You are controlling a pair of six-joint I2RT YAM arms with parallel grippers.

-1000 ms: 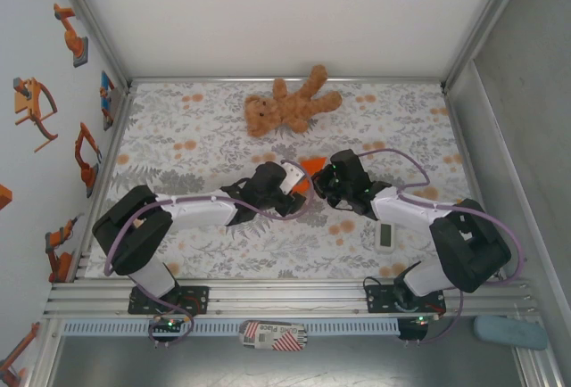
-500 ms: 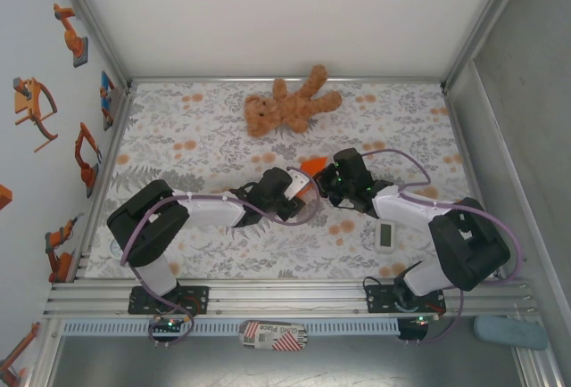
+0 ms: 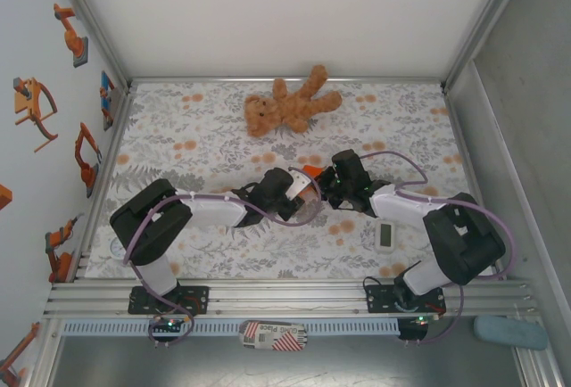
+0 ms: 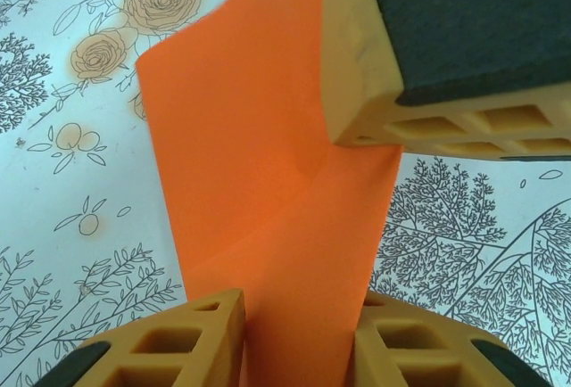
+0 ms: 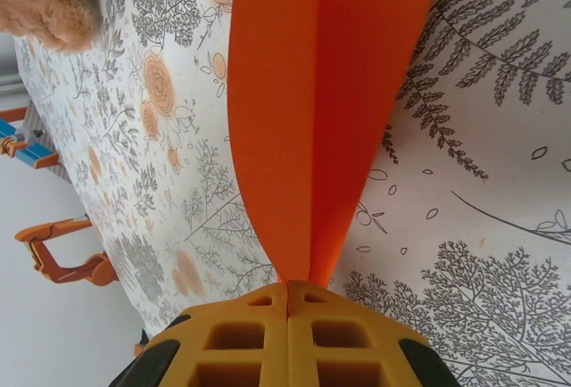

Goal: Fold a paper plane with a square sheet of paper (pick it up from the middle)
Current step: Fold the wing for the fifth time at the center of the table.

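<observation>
the paper (image 4: 268, 182) is plain bright orange — the tablecloth (image 3: 178, 137) white with grey-and-orange flowers.

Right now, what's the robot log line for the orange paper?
orange paper: creased down middle | right gripper: shut on paper | left gripper: open around paper

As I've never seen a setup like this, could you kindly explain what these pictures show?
This is a robot: a left arm and a right arm bolted to a table edge, each ending in a two-finger claw. The overhead picture looks down on both; the other two come from cameras on the wrists. On the flowered tablecloth lie a brown teddy bear and a small white gadget. The right claw is shut on a creased orange paper sheet; the left claw has its fingers apart, the paper between them.
</observation>
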